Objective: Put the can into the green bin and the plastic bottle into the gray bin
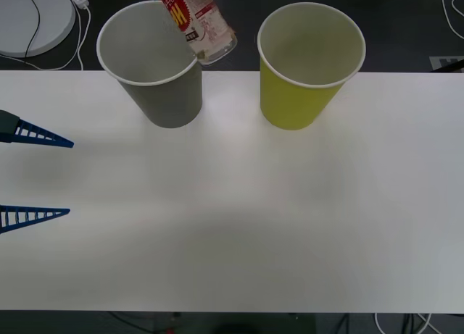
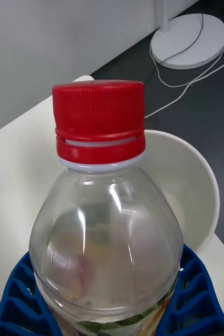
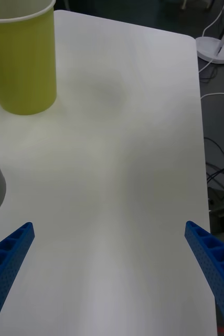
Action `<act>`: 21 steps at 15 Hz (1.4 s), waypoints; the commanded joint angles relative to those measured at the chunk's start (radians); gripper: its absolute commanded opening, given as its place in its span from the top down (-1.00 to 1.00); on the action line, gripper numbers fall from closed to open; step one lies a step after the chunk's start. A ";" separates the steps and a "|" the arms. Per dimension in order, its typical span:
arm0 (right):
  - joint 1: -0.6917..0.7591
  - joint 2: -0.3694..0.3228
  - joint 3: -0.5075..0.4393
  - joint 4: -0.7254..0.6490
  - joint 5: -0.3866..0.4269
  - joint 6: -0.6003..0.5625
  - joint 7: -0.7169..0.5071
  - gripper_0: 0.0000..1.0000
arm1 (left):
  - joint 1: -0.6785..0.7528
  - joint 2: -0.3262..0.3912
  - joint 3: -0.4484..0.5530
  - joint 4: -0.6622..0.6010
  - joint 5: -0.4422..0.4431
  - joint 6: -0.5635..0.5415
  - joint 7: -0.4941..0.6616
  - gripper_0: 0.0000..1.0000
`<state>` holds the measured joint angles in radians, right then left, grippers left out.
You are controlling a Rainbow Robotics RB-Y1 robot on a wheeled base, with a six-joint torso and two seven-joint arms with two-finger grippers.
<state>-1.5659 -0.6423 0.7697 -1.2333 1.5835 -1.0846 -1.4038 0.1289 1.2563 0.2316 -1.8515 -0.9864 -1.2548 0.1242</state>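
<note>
Right gripper (image 2: 112, 299) clamped on plastic bottle (image 2: 104, 231) over gray bin (image 1: 156, 77) | left gripper (image 1: 69, 176) spread apart, holding nothing

The gray bin (image 1: 154, 66) stands left of the green bin (image 1: 308, 66) on the table (image 1: 232, 225).

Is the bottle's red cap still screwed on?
Yes, the plastic bottle held in the right gripper has its red cap on.

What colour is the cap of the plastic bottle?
Red cap on the plastic bottle, clearest in the right wrist view.
</note>
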 commanded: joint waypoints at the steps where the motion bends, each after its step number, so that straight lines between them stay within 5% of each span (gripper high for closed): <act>1: -0.043 0.044 0.020 0.083 0.015 0.000 0.000 1.00 | 0.000 0.000 0.000 0.000 0.000 0.000 0.000 -1.00; 12: -0.215 0.217 0.111 0.393 0.044 0.000 0.000 1.00 | 0.000 0.000 0.000 0.000 0.000 0.000 0.000 -1.00; 21: -0.264 0.291 0.134 0.495 0.062 0.000 0.000 1.00 | 0.000 0.000 0.000 0.000 0.000 0.000 0.000 -1.00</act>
<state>-1.8287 -0.3559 0.9033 -0.7427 1.6429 -1.0846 -1.4038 0.1289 1.2563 0.2316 -1.8515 -0.9864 -1.2548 0.1242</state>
